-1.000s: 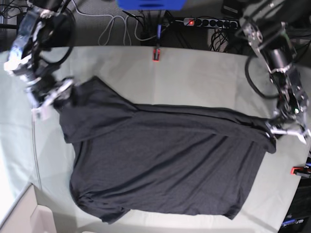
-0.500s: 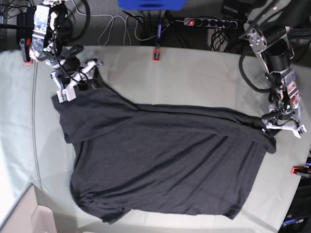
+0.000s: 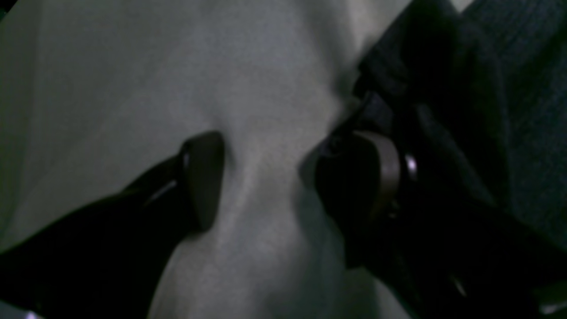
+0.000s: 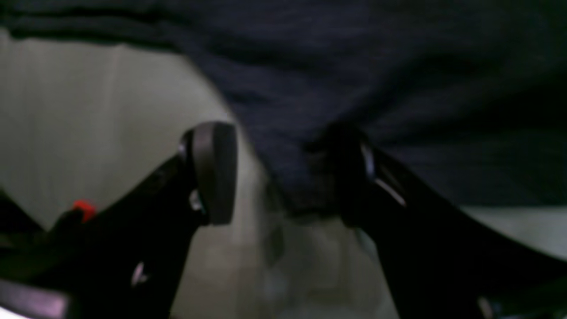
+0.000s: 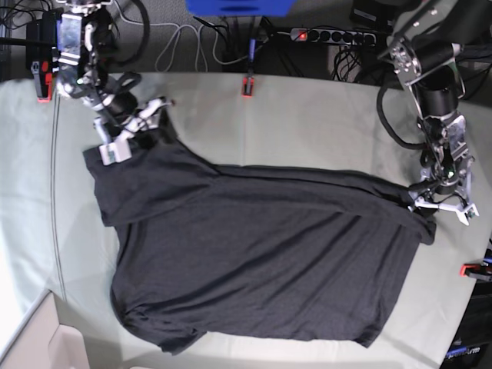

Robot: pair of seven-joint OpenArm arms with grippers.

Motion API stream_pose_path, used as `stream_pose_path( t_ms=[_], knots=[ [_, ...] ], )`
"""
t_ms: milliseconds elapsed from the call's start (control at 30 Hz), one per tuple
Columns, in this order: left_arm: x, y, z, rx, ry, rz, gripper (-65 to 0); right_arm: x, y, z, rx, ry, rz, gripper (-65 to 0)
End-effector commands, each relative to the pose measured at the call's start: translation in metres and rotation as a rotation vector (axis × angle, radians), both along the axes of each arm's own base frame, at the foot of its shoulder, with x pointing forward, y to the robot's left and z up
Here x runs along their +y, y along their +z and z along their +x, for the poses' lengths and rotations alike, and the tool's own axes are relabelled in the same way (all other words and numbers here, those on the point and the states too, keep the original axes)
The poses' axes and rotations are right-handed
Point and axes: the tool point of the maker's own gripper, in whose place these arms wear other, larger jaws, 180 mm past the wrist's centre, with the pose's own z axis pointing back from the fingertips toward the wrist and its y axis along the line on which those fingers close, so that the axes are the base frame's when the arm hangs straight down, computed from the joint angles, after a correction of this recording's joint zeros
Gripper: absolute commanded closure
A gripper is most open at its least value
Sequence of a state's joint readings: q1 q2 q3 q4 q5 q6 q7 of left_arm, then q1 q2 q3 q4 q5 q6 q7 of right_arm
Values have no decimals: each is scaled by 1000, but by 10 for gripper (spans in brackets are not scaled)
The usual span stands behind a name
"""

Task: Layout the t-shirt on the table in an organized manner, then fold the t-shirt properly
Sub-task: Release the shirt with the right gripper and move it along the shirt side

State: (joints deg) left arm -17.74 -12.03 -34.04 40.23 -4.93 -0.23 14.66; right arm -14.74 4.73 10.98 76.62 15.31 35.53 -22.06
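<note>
I see the large charcoal short-sleeved cotton t-shirt [image 5: 254, 254] spread nearly flat across the wide bench covered in pale grey-green cloth [image 5: 323, 123], with a few long creases running through its middle and one sleeve bunched near the bench's front edge.

My left claw [image 5: 440, 206] sits at the shirt's corner on the base view's right. Its wrist camera shows both pads apart with only bare bench cloth between them – released, one pad [image 3: 376, 177] right against the dark fabric's edge.

My right claw [image 5: 134, 131] is at the opposite upper corner. Its jaws stand apart too, a tongue of the shirt hanging between them; the picture is blurred, but neither pad presses it – released.

A small red clamp [image 5: 247, 86] marks the far bench edge.
</note>
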Motion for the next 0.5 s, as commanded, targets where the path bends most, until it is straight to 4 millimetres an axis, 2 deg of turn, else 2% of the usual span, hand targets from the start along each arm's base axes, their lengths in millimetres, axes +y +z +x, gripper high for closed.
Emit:
stream_pose_path(
  t_ms=[0, 133, 300, 367, 467],
  knots=[
    [-1, 5, 6, -10, -12, -14, -418, 3, -7, -12, 45, 33, -18, -344],
    [-1, -2, -4, 12, -12, -13, -418, 9, -9, -14, 50, 47, -13, -343],
    [9, 3, -10, 6, -9, 17, -418, 9, -9, -12, 48, 48, -12, -336],
    [9, 3, -10, 7, -9, 16, -418, 8, -9, -12, 48, 48, -13, -301],
    [9, 3, -10, 7, -9, 16, -418, 8, -8, -11, 47, 49, -15, -169]
  ],
)
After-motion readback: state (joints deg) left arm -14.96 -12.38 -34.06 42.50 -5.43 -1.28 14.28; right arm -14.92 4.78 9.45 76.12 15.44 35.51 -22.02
